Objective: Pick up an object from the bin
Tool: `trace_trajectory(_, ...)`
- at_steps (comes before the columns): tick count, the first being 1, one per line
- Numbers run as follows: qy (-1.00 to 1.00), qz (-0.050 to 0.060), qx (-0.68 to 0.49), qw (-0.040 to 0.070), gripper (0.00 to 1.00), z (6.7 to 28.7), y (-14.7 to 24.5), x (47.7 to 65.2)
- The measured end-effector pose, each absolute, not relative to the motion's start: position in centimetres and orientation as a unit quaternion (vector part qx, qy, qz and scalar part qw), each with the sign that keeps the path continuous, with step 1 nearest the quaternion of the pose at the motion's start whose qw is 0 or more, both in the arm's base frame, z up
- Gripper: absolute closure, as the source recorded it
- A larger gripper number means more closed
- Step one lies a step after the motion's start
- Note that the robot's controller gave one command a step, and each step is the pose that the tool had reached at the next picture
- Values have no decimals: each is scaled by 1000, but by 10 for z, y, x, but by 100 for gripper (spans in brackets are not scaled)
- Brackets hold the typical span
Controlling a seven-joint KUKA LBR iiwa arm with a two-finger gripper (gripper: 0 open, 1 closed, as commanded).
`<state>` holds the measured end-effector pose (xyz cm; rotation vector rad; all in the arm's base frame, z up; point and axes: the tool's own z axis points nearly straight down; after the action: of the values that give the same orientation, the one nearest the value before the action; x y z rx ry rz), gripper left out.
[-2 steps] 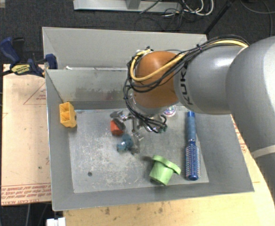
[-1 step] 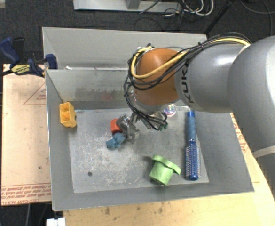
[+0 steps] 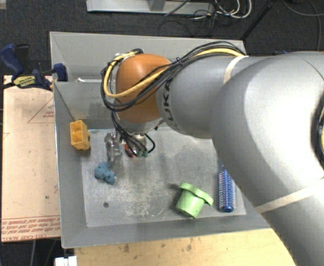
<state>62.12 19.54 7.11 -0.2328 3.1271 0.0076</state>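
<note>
My gripper (image 3: 113,155) hangs below the orange wrist cover, in the left half of the bin, its metal fingers pointing down. Just below and left of it on the bin floor lies a small blue lumpy toy (image 3: 104,174), a short gap away from the fingertips. A yellow block with ridges (image 3: 80,134) rests against the left wall, to the left of the gripper.
A green cup-like piece with a flange (image 3: 192,200) lies near the front of the bin. To its right a blue bristled roller (image 3: 226,190) lies along the right side. The arm covers the back right of the bin.
</note>
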Motion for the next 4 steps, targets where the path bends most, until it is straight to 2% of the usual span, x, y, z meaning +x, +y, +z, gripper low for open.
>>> trace_trajectory(1,998,2,56,5,100,191,181,609)
trace_trajectory(2,998,1,55,2,0,187,181,608)
trace_trajectory(3,993,0,-120,-2,0,67,205,573)
trace_trajectory(4,993,1,-119,1,100,70,205,575)
